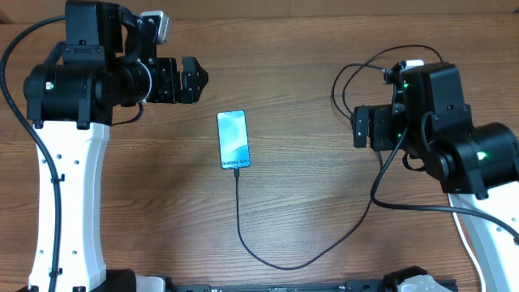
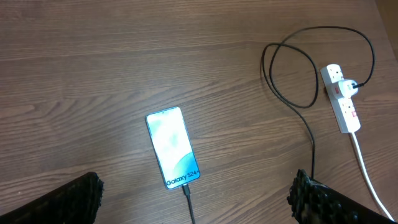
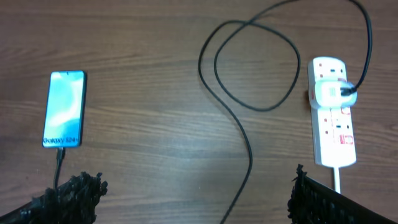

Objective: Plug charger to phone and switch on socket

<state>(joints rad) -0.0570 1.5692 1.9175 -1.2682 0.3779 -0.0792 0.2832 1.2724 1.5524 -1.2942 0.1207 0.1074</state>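
Observation:
The phone (image 1: 233, 139) lies flat mid-table, its blue screen lit; it also shows in the left wrist view (image 2: 172, 147) and the right wrist view (image 3: 64, 109). The black charger cable (image 1: 240, 219) has its tip in the phone's lower end (image 2: 185, 188) and loops across the wood (image 3: 247, 143) to a plug seated in the white socket strip (image 3: 333, 112), also in the left wrist view (image 2: 342, 99). In the overhead view the strip is hidden under the right arm. My left gripper (image 1: 197, 79) is open above the table, up-left of the phone. My right gripper (image 1: 359, 128) is open, raised beside the strip.
The strip's white lead (image 2: 370, 177) runs off towards the front edge. The cable forms loose loops (image 1: 357, 77) near the right arm. A white object (image 1: 426, 284) sits at the front edge.

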